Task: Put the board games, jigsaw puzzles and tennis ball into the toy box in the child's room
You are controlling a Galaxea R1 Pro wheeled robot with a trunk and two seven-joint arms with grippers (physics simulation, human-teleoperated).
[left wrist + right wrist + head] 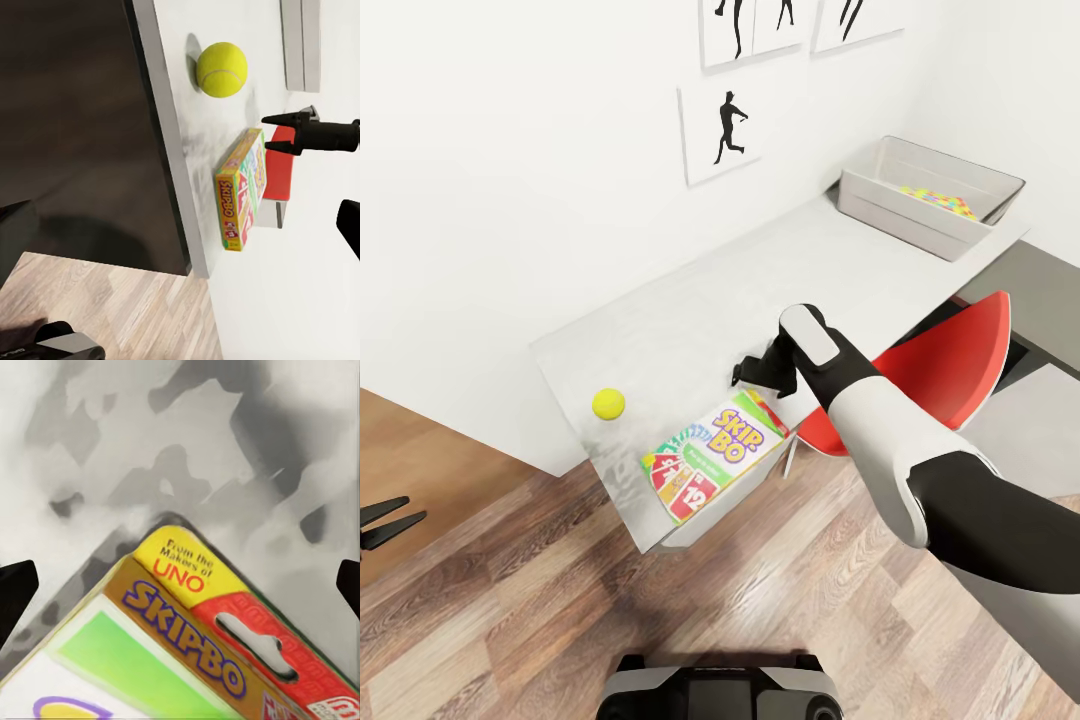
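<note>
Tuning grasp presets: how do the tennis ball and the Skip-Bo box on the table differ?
Shape: the tennis ball is a small round sphere; the Skip-Bo box is a flat rectangular carton, clearly larger. Look: the ball is plain yellow-green, the box is multicolour print. Position: the right gripper hangs open beside the box's far end, while the ball sits apart. Both rest on the table near its end.

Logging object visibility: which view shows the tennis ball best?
The left wrist view: the tennis ball is large and unobstructed, its seam visible, resting on the table near the edge. The head view shows it smaller, beside the Skip-Bo box.
</note>
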